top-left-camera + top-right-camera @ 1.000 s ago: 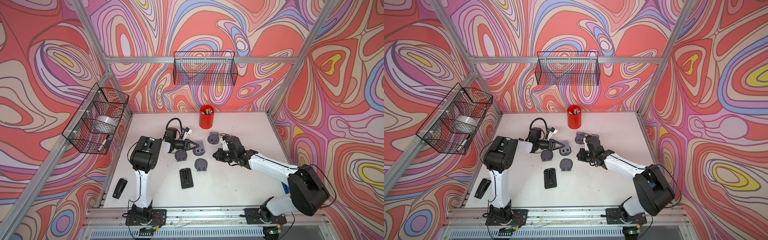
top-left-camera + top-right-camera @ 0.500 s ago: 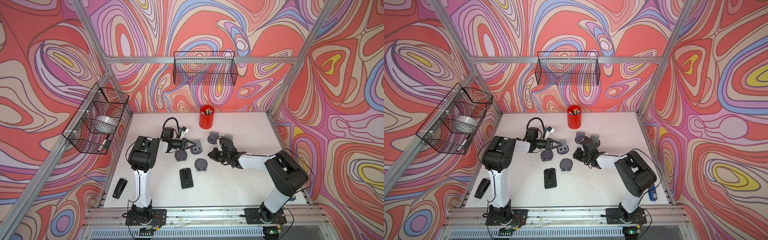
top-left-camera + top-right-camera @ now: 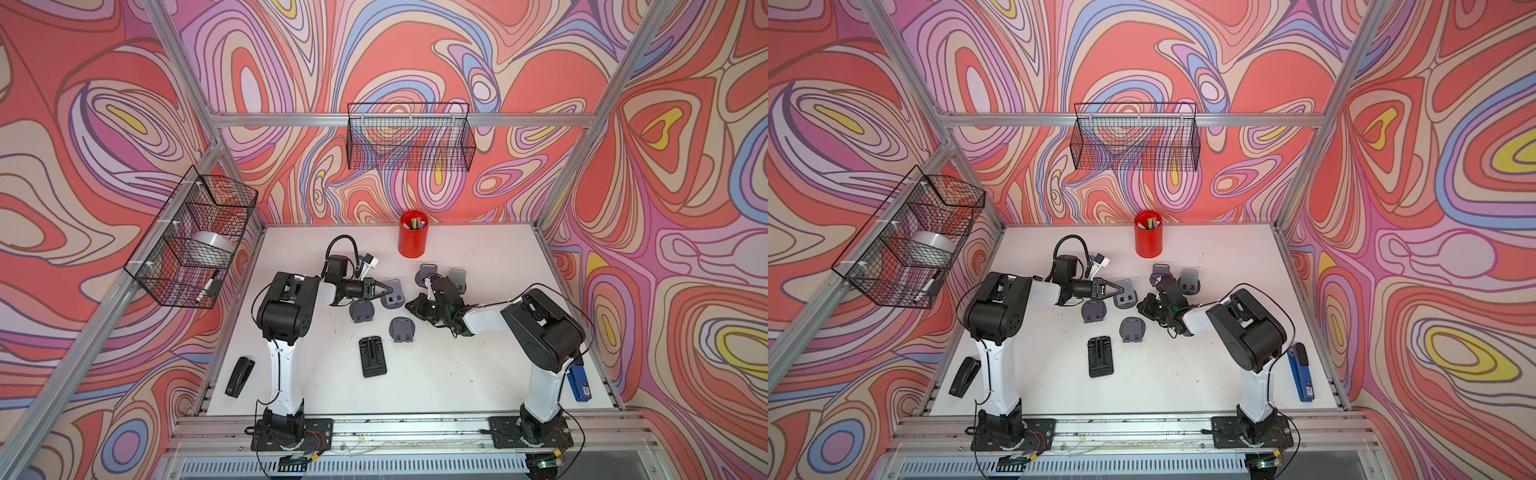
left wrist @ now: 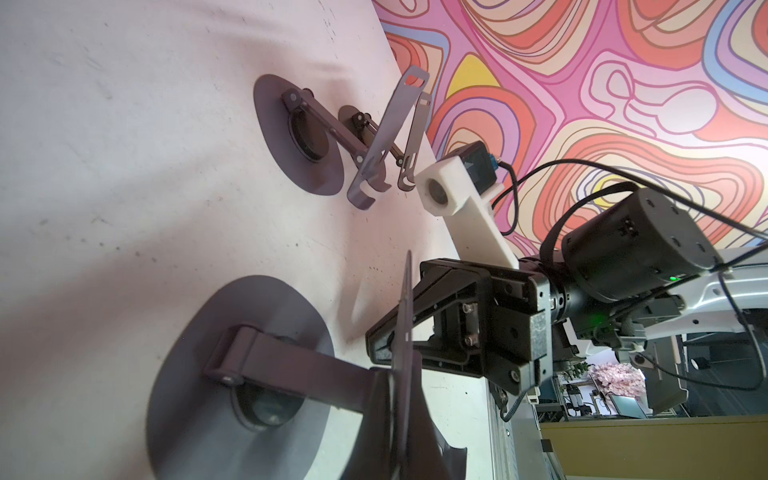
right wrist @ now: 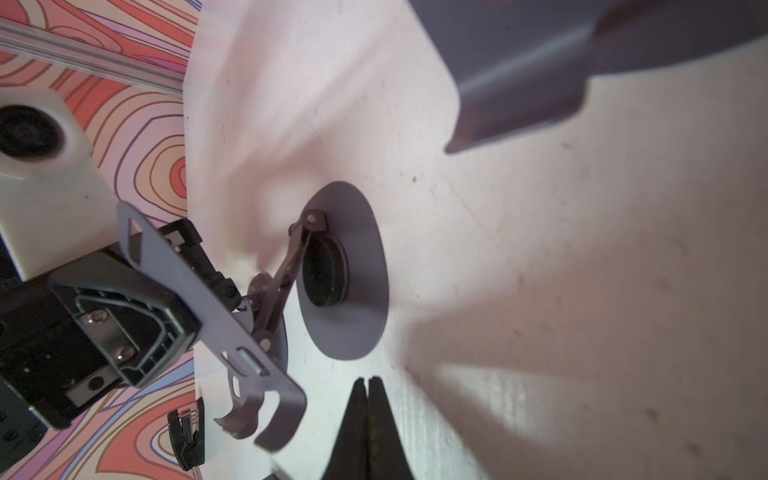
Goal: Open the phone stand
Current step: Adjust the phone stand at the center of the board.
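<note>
The left hand (image 3: 386,287) was clamped narrow on the thin flat plate (image 5: 216,316) of a grey metal phone stand (image 3: 394,294). The stand sat near the middle of the white worktop (image 3: 478,374), a little towards the back. Its oval base (image 5: 353,232) looked to lie flat on the surface, with the hinged arm raised partway between base and plate. The right hand (image 5: 366,415) was pinched fully closed on nothing, its tips just beside the stand and pointing towards it.

The likeliest failure was the base coming along with the plate. Nothing pinned it down, so a pull against a stiff hinge would probably drag or lift the whole stand rather than unfold it.

The plate was smooth and was gripped near one edge. It could twist or slide out of the left hand if the pull ran off the hinge's line.

The closed right hand, if brought in to steady the base, might skid off the slick oval or shove it sideways.

An opened grey stand of the same kind (image 3: 360,309) stood just beside the base and a second opened stand (image 3: 401,329) stood near it, so a dragged base could knock either one.
</note>
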